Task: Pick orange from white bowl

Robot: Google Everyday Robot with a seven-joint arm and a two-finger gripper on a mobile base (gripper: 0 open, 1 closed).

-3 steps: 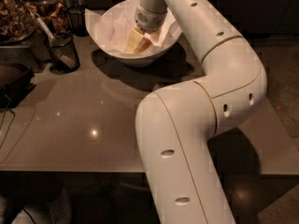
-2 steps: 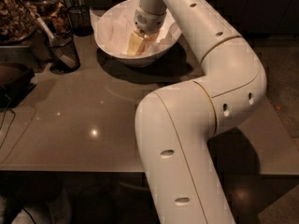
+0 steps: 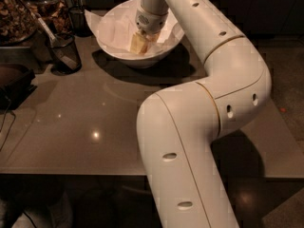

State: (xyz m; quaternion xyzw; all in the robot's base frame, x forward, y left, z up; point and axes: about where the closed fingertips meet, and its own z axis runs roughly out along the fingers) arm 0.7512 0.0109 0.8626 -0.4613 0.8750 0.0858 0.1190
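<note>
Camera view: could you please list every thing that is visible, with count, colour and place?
white bowl: one, glossy white, far side of the table.
paper lining: one, white, inside the white bowl.
orange: one, orange-yellow, in the white bowl, partly hidden under the pincer.
mesh cups: two, dark, left of the white bowl.
snack jars: count unclear, brown contents, far left.
table: one, grey-brown, glossy.
arm: one, white, bent over the table.
pincer: one, pale, down inside the white bowl.
</note>
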